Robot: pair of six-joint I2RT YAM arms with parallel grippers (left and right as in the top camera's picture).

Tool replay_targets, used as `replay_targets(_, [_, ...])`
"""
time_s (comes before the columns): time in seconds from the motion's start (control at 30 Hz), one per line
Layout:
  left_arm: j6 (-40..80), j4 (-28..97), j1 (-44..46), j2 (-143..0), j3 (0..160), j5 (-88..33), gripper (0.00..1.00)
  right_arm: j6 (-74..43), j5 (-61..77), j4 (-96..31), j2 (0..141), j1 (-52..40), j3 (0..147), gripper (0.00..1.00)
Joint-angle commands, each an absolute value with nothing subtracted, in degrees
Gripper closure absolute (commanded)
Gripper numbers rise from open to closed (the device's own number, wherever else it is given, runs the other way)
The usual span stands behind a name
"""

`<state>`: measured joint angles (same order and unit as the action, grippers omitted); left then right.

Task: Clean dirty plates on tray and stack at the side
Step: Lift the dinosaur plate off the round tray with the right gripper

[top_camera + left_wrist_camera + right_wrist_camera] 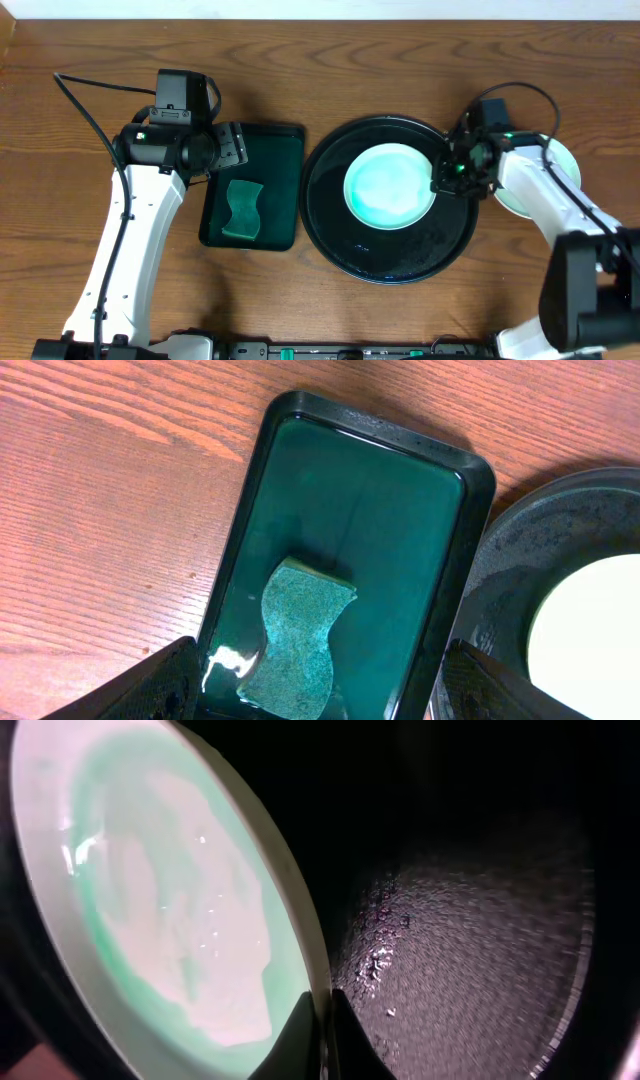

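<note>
the right gripper [325, 1042] has its two fingers pressed together on the near rim of the plate [170, 890], the thin edge pinched between the tips. from overhead, that gripper [450, 172] sits at the plate's right edge. the plate [390, 186] lies near the middle of the tray [390, 268], wet and pale with a mint tint. a band of bare black floor runs all round it, widest toward the front edge. beads of water glint on the tray floor [480, 940] just beside the fingertips. the tray's raised rim curves close behind the right wrist. past it, on the wooden table [60, 250], a second plate [568, 160] lies partly hidden under the right arm.

the left gripper [320, 650] hangs wide open and holds nothing. its fingers [150, 685] stand at either side of the view, above the near end of the green tray [350, 415]. a green sponge [300, 635] lies flat in that end, in a thin film of water; the far half of the tray is bare. the green tray's right rim stands just beside the black tray's left rim [520, 550], and whether they touch is unclear. bare tabletop lies to the left of the left arm.
</note>
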<state>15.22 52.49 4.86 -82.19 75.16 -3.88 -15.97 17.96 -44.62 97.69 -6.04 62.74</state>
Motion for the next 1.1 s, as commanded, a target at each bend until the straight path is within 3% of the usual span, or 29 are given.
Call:
replay_targets(0.0, [15.73,52.66,4.67,-82.32,76.25,-2.92,0.22,-16.97,19.97,-44.62,92.14,-5.48,64.18,0.99])
replay_targets(0.3, [15.75,52.66,4.67,-82.32,76.25,-2.92,0.22,-23.14,17.69,-42.74,86.89,-9.17,64.18,0.99])
replay_targets(1.07, [15.73,52.66,4.67,-82.32,76.25,-2.94,0.21,-40.25,-8.03,-18.79,89.78,-35.64,64.16,0.99])
